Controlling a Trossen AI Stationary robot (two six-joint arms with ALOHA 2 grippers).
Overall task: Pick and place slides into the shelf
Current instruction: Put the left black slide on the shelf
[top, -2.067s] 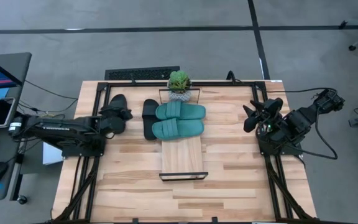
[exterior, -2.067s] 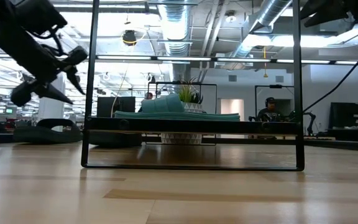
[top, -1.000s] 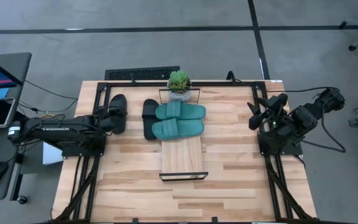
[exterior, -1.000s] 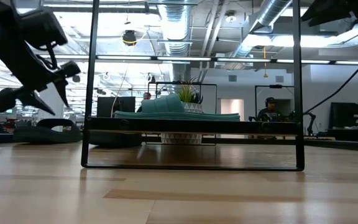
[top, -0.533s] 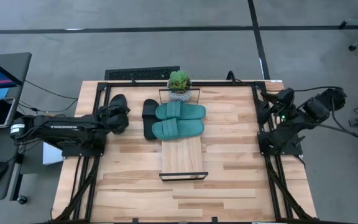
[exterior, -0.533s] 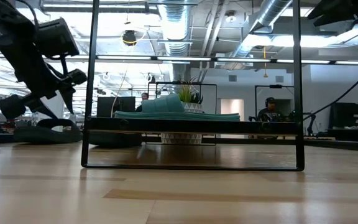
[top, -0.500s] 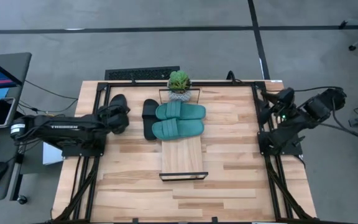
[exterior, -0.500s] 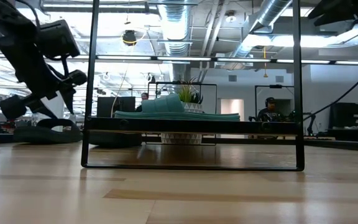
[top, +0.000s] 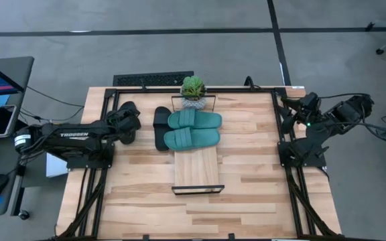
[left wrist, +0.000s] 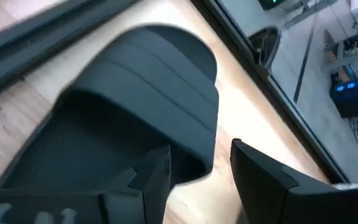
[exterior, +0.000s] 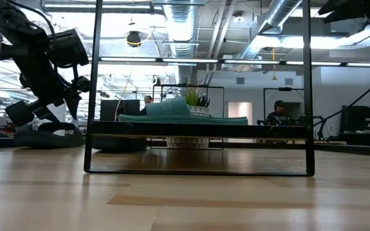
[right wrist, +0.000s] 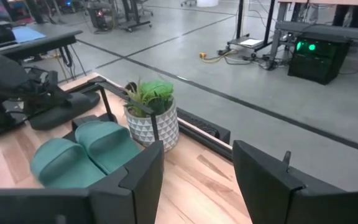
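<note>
Two teal slides lie side by side across the far part of the shelf, a light-wood board with a black frame. One black slide rests on the table just left of them. The other black slide lies near the far left corner. My left gripper hangs open low over it. In the left wrist view, one finger stands over the footbed by the strap and the other stands outside the slide's edge. My right gripper is open and waits at the far right edge. My left gripper comes slanting down at the black slide's side edge just behind the strap, with one finger on either side of that edge. I cannot tell whether a finger touches the slide, which lies flat on the table.
A small potted plant stands at the shelf's far end. The table's black frame rails run along both sides. Bare tabletop spreads to the right of and in front of the shelf. A person sits far off in the room.
My left gripper has come down over the black slide in the far left corner. My right arm has drawn back toward the far right corner. The slides and the shelf have stayed where they were.
</note>
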